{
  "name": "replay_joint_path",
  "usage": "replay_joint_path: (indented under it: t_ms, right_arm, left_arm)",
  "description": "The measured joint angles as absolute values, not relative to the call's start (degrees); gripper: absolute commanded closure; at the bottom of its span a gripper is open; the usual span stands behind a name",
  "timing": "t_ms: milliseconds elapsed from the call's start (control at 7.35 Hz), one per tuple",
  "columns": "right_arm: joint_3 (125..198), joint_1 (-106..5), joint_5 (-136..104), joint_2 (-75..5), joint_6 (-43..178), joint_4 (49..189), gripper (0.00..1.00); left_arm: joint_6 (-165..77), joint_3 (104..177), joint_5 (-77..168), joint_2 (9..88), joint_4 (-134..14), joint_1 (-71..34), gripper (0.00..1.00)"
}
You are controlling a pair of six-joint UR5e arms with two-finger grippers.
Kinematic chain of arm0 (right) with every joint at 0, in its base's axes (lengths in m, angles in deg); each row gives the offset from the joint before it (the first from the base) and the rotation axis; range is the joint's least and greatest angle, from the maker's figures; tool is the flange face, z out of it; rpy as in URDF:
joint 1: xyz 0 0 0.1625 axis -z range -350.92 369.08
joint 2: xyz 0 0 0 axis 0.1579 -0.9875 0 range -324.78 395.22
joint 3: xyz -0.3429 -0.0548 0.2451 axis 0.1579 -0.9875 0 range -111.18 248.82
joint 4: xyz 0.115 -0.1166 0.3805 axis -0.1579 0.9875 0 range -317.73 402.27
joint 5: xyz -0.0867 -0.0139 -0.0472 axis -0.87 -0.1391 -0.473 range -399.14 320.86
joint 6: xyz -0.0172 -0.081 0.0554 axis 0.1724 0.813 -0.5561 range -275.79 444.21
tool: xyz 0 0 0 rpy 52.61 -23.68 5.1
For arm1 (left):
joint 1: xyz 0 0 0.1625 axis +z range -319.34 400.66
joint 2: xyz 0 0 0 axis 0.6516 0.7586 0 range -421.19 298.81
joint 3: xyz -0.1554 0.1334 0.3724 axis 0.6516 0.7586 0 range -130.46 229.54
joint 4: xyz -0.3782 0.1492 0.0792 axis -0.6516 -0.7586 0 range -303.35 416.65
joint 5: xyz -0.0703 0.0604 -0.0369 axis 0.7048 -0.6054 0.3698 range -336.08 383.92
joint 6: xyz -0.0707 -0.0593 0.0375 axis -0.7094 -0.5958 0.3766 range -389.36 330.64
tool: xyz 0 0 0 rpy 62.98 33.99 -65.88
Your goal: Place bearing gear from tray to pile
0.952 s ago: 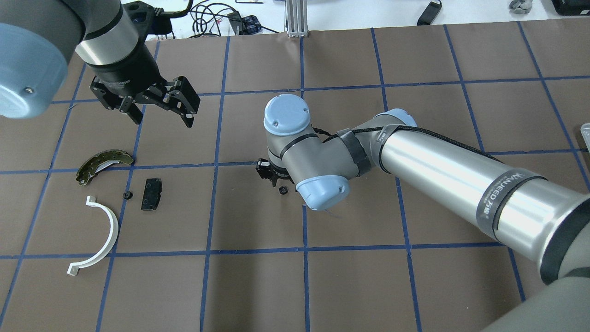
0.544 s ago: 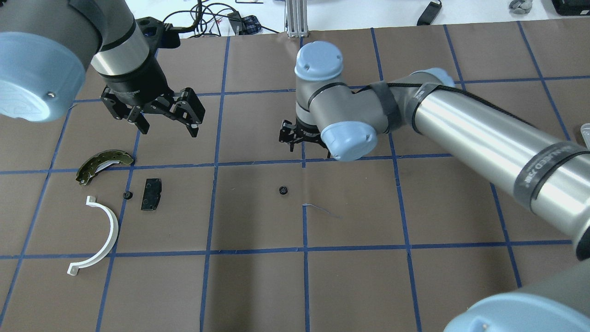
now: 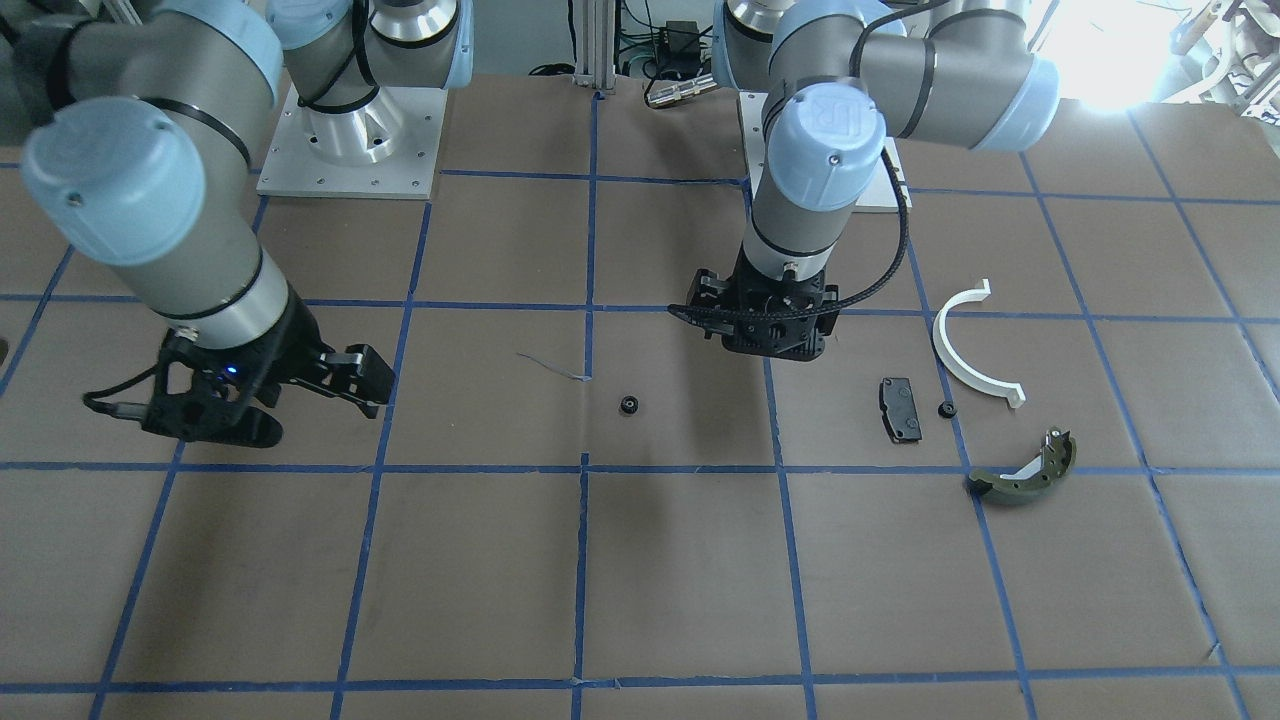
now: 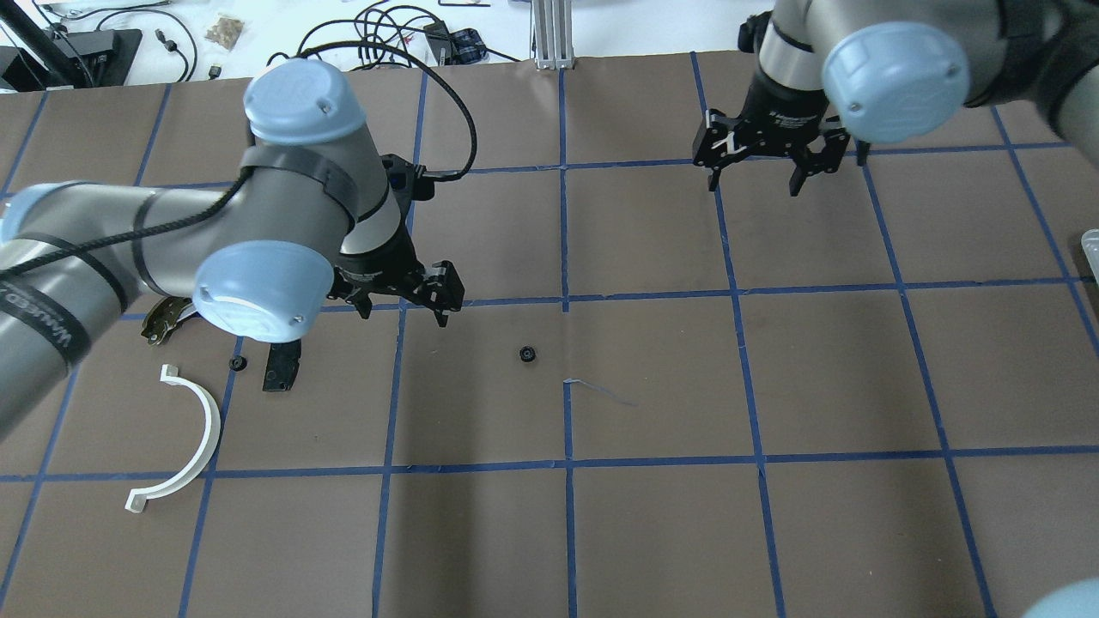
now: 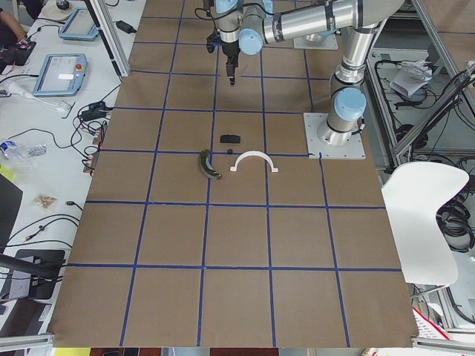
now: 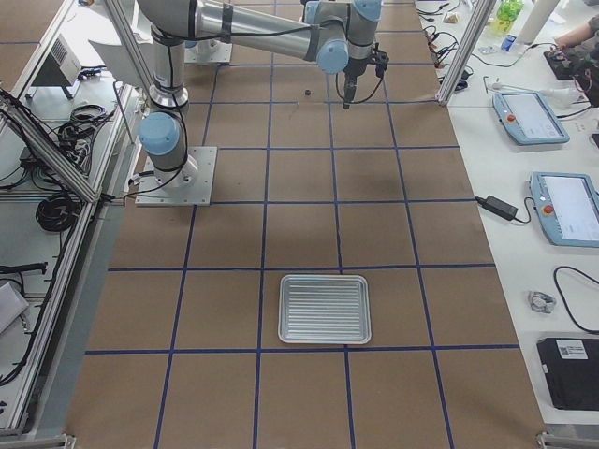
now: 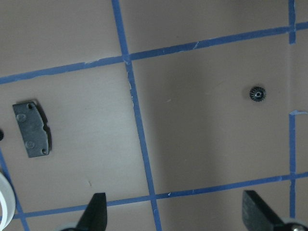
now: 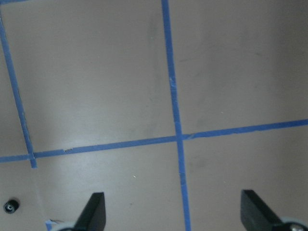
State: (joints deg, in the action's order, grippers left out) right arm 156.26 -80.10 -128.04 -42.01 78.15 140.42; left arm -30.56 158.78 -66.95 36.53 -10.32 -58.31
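A small black bearing gear (image 4: 526, 354) lies alone on the brown table near its middle, also seen in the front view (image 3: 629, 405) and in the left wrist view (image 7: 258, 93). The pile sits to the left: white half-ring (image 4: 185, 438), black pad (image 4: 282, 369), and olive shoe (image 4: 163, 318), which is partly hidden under my left arm. A second small gear (image 4: 236, 363) rests beside the pad. My left gripper (image 4: 403, 302) hangs open and empty between pile and gear. My right gripper (image 4: 755, 178) is open and empty at the far right. The tray (image 6: 325, 309) is empty.
A thin bit of wire (image 4: 601, 390) lies just right of the gear. Blue tape lines grid the table. Cables and small devices (image 4: 412, 34) sit beyond the far edge. The left arm's elbow (image 4: 266, 292) hangs over the pile's upper part.
My right gripper has drawn away from the gear toward the far right, leaving it on the table. My left arm has swung in and down toward the middle, covering part of the shoe.
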Motion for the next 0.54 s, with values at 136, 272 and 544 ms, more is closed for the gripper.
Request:
replay_joint_path:
  t_ms: [136,272,544]
  right_arm:
    - [156.6,-79.2,-128.6,-46.0,79.2,138.2,0.0]
    - [157.1,-79.7,-129.1,-50.1,79.5,137.0,0.0]
    - [157.8,-82.5,-129.6,-55.6,79.4,136.4,0.0]
  left_arm:
    - [-33.3,161.0,-66.9,38.9,-4.3,-60.2,0.0]
    - [-36.6,161.9,-66.8,41.7,0.1,-62.5,0.0]
    - [-40.7,162.2,-66.8,46.1,6.3,-65.3,0.0]
